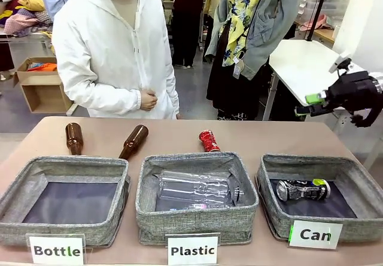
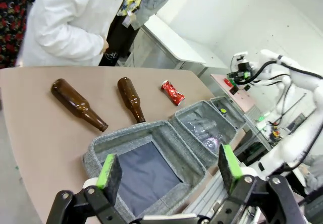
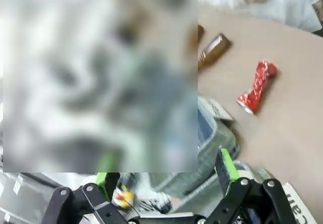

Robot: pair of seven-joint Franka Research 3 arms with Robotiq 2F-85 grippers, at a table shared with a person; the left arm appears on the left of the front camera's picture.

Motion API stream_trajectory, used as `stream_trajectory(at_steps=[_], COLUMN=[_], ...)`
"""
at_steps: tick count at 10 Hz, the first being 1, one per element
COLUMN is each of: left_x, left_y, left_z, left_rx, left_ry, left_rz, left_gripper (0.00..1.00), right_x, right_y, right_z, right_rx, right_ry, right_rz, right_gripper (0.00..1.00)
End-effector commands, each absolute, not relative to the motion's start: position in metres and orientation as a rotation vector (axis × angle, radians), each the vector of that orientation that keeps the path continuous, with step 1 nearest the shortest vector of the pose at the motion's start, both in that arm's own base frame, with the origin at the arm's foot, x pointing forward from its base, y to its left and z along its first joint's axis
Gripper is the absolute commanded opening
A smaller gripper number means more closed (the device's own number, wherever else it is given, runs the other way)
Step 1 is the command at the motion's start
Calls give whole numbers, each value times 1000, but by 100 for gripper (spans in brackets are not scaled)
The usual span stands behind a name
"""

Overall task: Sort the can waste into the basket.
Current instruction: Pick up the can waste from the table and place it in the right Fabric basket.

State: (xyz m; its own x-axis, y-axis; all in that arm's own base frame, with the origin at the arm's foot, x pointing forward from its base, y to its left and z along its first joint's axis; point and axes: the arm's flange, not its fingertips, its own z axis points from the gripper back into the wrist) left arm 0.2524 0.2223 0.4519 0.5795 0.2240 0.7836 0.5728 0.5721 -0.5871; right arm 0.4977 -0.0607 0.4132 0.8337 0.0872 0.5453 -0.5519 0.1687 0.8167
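One crumpled red can [image 1: 209, 141], dented black-silver can [image 1: 302, 189] inside woven basket [image 1: 361, 226]

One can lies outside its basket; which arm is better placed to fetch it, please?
Likely right: right gripper, open, hangs by the Can basket, where the red can goes; left gripper hovers short of the Bottle basket.

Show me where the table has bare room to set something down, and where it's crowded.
Widest bare tabletop: the far strip right of the red crushed can, behind the Can bin. The Bottle bin is empty too. Crowded: behind the Bottle bin, where two brown glass bottles lie, and the Plastic bin, full of clear plastic bottles.
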Motion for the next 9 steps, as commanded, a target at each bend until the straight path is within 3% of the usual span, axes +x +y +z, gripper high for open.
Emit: stream_trajectory(at_steps=[1,2,3,9], left_x=[254,254,254,254], left_y=[223,223,223,223], left_z=[453,453,453,453], left_rx=[-979,-979,-979,-979], left_ry=[-994,-994,-994,-994], left_rz=[-260,-260,-260,-260], left_gripper=[100,100,100,100], right_x=[510,510,504,504], right_y=[-75,-85,-74,-74], right_z=[411,404,406,406], right_rx=[1453,1467,1401,1401], right_ry=[-527,-558,-456,-456], right_rz=[268,226,365,365], right_gripper=[100,100,100,100])
